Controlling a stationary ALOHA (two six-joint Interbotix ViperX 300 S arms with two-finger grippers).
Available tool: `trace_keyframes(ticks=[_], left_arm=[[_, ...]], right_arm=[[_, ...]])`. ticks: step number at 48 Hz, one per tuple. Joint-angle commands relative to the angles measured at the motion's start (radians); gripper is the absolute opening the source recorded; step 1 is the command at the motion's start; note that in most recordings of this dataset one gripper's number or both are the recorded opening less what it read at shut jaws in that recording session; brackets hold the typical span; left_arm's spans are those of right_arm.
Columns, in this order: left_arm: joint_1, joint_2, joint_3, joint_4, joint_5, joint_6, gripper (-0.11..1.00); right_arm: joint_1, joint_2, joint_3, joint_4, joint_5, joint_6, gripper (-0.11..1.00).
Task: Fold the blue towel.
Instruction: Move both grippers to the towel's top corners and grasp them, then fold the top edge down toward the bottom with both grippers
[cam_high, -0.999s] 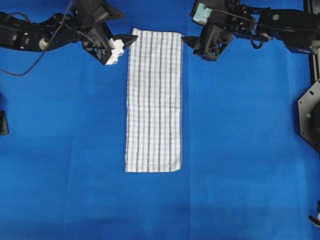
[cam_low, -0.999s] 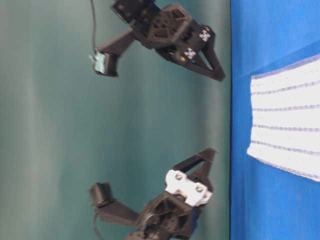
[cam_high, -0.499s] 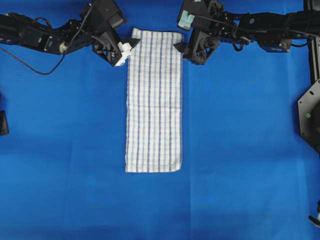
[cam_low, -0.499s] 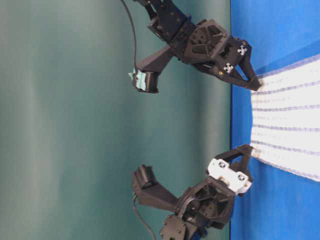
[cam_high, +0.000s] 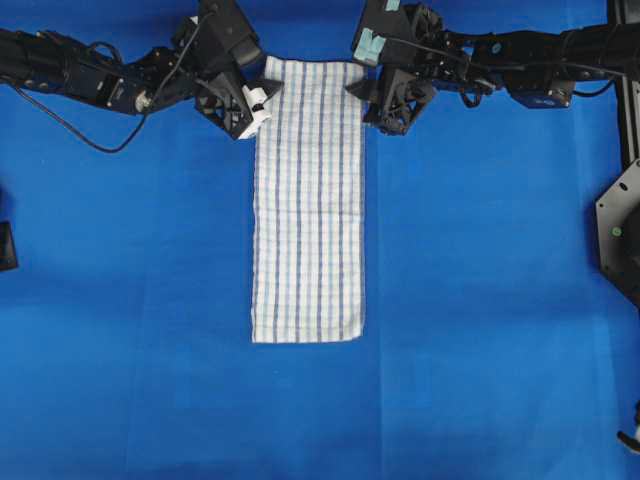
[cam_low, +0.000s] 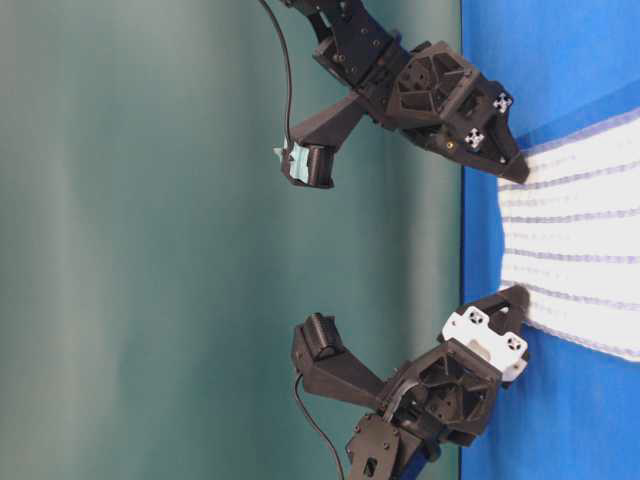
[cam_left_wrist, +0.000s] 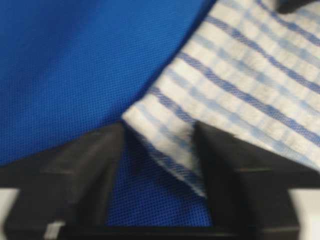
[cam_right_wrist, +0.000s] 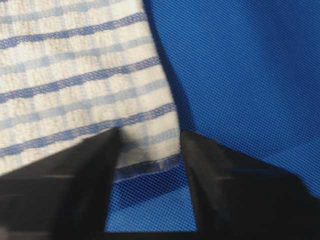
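Coarse woven cloth blue towel (cam_high: 307, 200)

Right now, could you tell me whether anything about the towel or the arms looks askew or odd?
Nothing stands out. The blue towel lies flat and straight on the blue sheet, a long narrow strip. The left gripper and right gripper each have open jaws straddling a far corner, neither yet closed.

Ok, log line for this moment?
striped towel: flat, unfolded strip | left gripper: open, straddling far corner | right gripper: open, straddling other far corner | lift: not yet
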Motion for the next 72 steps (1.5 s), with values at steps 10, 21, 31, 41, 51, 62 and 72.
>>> trace_keyframes(ticks=[10,21,31,41,51,62,72], left_arm=[[0.006,-0.021,-0.003,0.009,0.0,0.006,0.03],[-0.005,-0.057,-0.009,0.014,0.003,0.008,0.03],[-0.037,-0.149,0.005,0.014,0.008,0.034,0.03],[-0.084,-0.233,0.026,0.014,0.032,0.058,0.03],[-0.144,-0.29,0.078,0.011,0.035,0.052,0.03],[-0.255,-0.348,0.13,0.008,0.035,0.046,0.03],[-0.371,-0.382,0.166,0.005,0.031,0.023,0.03]], right_arm=[[-0.002,-0.02,-0.009,0.002,-0.005,0.0,-0.01],[0.015,-0.08,-0.005,0.003,0.005,-0.002,-0.01],[0.032,-0.149,0.014,0.003,0.026,-0.002,-0.01],[0.075,-0.232,0.049,0.003,0.054,0.002,-0.01],[0.149,-0.336,0.095,0.005,0.077,0.003,-0.01],[0.256,-0.414,0.149,0.017,0.087,0.034,-0.01],[0.359,-0.44,0.189,0.021,0.087,0.086,-0.01]])
